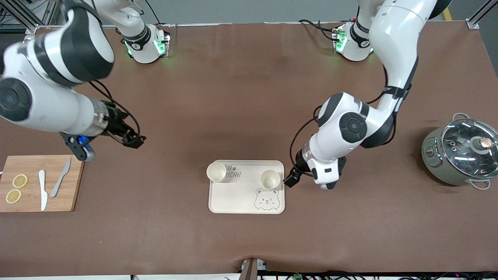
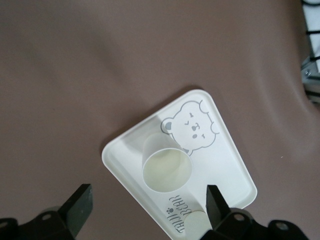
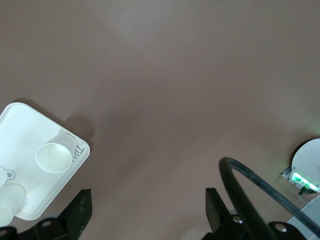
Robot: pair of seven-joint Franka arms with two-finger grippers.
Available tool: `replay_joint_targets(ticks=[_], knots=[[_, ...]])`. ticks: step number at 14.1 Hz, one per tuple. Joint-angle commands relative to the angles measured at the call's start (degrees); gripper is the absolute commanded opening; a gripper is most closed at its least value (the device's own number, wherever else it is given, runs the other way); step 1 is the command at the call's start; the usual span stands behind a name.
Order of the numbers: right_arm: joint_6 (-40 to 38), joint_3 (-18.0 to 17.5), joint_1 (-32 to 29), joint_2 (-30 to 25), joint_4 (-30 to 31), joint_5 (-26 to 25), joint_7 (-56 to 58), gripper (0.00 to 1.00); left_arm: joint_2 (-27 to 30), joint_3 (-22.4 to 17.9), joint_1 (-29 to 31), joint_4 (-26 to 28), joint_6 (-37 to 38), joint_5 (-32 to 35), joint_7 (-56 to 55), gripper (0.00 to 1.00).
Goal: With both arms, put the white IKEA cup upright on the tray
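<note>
Front view shows my right gripper (image 1: 134, 140) moving with jaws released over bare table, both white cups (image 1: 216, 171) (image 1: 270, 179) upright on the tray (image 1: 241, 198), and my left gripper (image 1: 291, 181), jaws released, just beside the second cup.

Two white cups (image 1: 216, 171) (image 1: 270, 179) are standing on the tray (image 1: 241, 196), leaving its camera-side half bare. The left gripper (image 1: 292, 179), jaws apart, is crowding the tray's edge beside one cup. Open bench (image 1: 241, 97) is stretching toward the bases; a cutting board (image 1: 31, 202) and a pot (image 1: 461, 153) are blocking the ends.
</note>
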State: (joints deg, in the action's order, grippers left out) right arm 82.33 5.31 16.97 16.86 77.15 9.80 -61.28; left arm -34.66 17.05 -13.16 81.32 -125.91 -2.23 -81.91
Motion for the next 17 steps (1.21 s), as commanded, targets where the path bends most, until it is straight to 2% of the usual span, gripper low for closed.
replay_joint_targets(ticks=[1,4,6,10,13,17], knots=[[-0.8,-0.4,-4.0,-5.2,3.3,-1.3,9.9,1.0,4.0,-0.3,0.9,1.2,4.0,3.7,0.0,1.0],[-0.4,-0.7,-5.5,-10.0,7.1,-8.0,22.0,1.0,6.5,-0.4,2.6,1.2,8.0,5.7,2.2,1.0],[0.5,-0.7,-6.1,-13.3,10.2,-8.4,24.5,1.0,8.4,-0.4,4.4,1.3,11.5,5.9,6.4,1.0],[0.6,0.7,-7.1,-17.0,12.0,-8.5,44.5,1.0,12.9,-0.4,7.9,1.5,17.7,5.8,14.8,1.0],[2.6,1.2,-8.3,-21.8,17.2,-8.6,50.3,1.0,16.4,-0.3,11.4,1.5,22.1,5.8,21.2,1.0],[3.0,1.2,-9.8,-23.0,18.3,-9.1,55.5,1.0,20.6,-0.2,15.1,1.6,28.1,5.7,31.2,1.0]])
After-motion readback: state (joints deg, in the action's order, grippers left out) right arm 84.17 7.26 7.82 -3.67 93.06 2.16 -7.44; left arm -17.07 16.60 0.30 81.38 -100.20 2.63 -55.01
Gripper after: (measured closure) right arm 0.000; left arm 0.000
